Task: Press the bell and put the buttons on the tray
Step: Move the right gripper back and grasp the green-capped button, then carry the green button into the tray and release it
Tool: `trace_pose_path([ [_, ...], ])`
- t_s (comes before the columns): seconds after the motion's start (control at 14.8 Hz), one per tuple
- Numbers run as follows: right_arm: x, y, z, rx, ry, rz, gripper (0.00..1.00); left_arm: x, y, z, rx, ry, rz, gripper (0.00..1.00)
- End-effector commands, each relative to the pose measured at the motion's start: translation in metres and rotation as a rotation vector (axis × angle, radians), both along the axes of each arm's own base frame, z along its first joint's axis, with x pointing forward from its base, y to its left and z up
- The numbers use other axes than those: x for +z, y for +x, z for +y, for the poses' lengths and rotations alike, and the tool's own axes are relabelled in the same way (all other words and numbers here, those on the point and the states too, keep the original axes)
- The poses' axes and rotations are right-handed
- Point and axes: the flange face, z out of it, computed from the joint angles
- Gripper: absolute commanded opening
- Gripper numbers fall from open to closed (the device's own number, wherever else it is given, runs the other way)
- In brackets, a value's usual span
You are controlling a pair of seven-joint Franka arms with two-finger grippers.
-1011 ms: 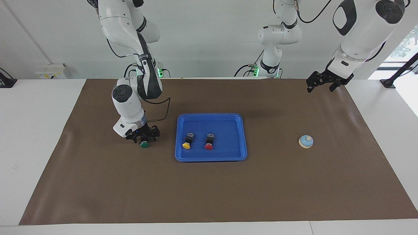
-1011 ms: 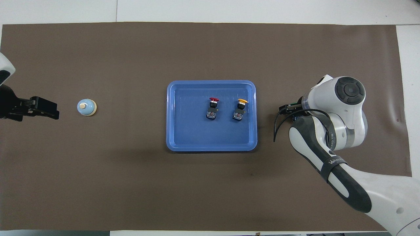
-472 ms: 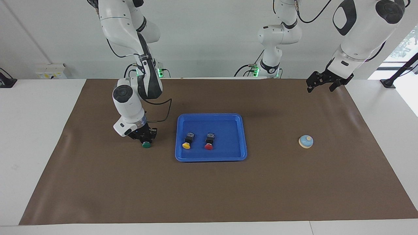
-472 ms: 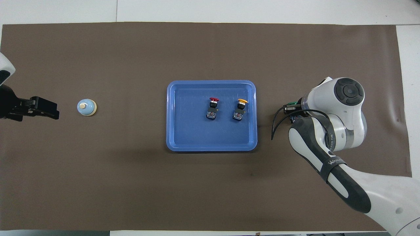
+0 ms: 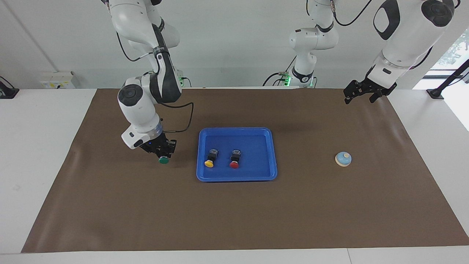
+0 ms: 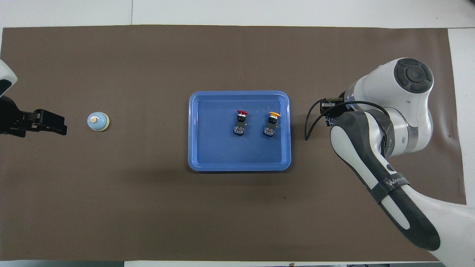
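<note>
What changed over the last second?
The right gripper closed on the green button and lifted it off the mat beside the tray, toward the right arm's end. Unchanged: the yellow button and red button lie in the tray, the bell sits on the mat, and the left gripper waits open over the mat's edge.

My right end effector (image 5: 163,153) is clamped on the green button (image 5: 163,159), raised over the brown mat (image 5: 110,205) beside the blue tray (image 5: 273,154). The yellow button (image 5: 210,159) and red button (image 5: 235,160) lie in that tray. My left end effector (image 5: 362,93) waits, spread wide; the bell (image 5: 343,158) sits toward its end of the worktop.
</note>
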Motion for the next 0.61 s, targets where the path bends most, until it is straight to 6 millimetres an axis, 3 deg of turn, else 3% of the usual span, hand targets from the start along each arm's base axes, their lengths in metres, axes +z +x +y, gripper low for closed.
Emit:
trace_pose_path([
  [0.0,0.009,0.001,0.052,-0.058,0.019,0.0,0.0,0.005,-0.005,0.001,0.002,-0.003,0.002,1.0],
  [0.2,0.017,-0.009,0.118,-0.087,0.014,0.003,0.0,0.005,-0.005,0.001,0.002,-0.003,0.002,1.0],
  [0.4,0.024,-0.003,0.217,-0.117,-0.07,0.031,0.0,0.005,-0.005,0.001,0.002,-0.003,0.002,1.0],
  [0.47,0.019,-0.006,0.239,-0.129,-0.072,0.027,0.0,0.005,-0.005,0.001,0.002,-0.003,0.002,1.0],
  [0.54,0.014,-0.008,0.249,-0.134,-0.071,0.031,0.0,0.005,-0.005,0.001,0.002,-0.003,0.002,1.0],
])
